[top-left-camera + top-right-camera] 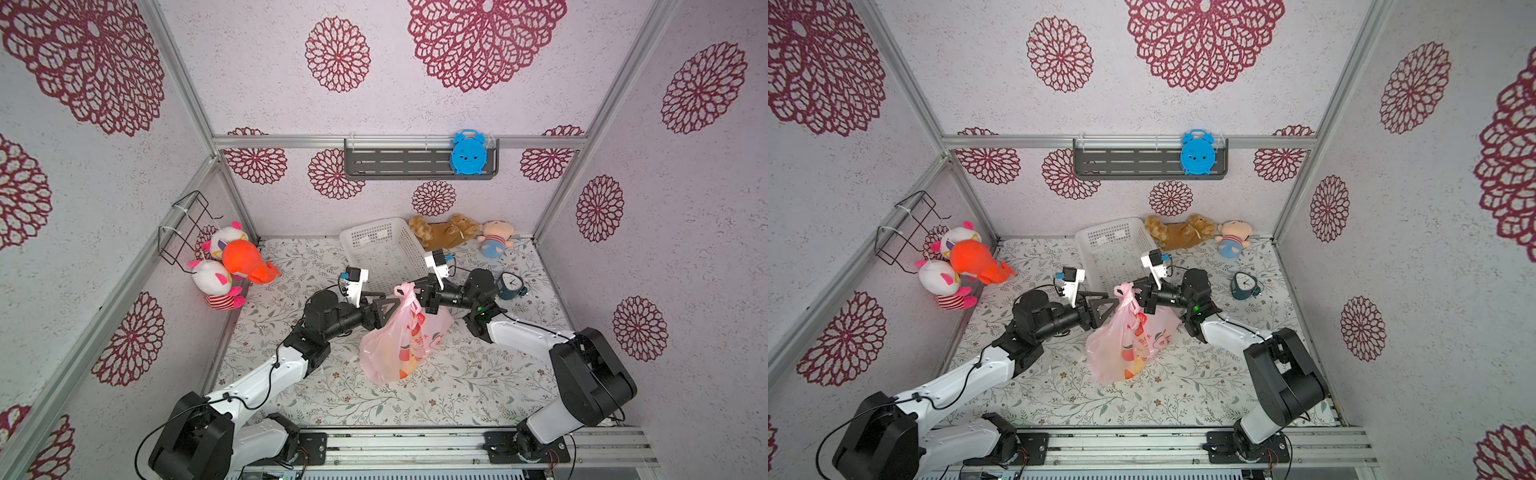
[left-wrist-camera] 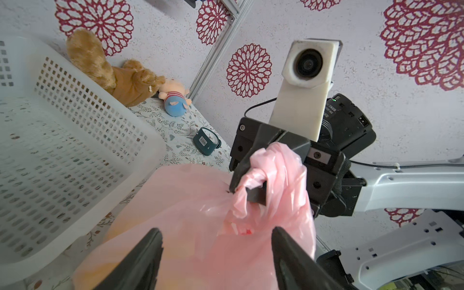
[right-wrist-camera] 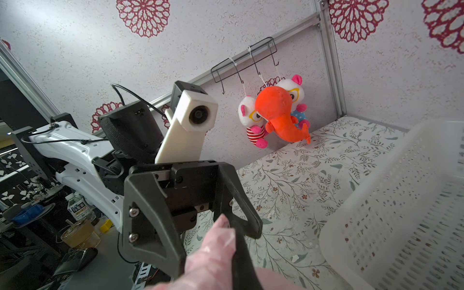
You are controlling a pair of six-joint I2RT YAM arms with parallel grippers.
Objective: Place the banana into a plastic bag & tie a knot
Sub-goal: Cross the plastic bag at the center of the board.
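The pink plastic bag (image 1: pixel 395 349) (image 1: pixel 1121 349) stands on the flowered table, its top pulled up. A yellow shape, the banana (image 1: pixel 1139 365), shows faintly through it. My right gripper (image 1: pixel 415 297) (image 2: pixel 247 185) is shut on the bag's handle strip (image 3: pixel 213 246), which it holds up. My left gripper (image 1: pixel 392 305) (image 2: pixel 216 229) comes in from the left and is open, with the bag's gathered neck (image 2: pixel 236 213) between its fingers (image 3: pixel 150 213). Whether that bunched plastic is a knot I cannot tell.
A white mesh basket (image 1: pixel 382 249) stands right behind the bag. A brown teddy (image 1: pixel 444 230) and a small doll (image 1: pixel 494 241) lie at the back. A dark alarm clock (image 1: pixel 511 284) sits by the right arm. Plush toys (image 1: pixel 232 262) hang on the left wall.
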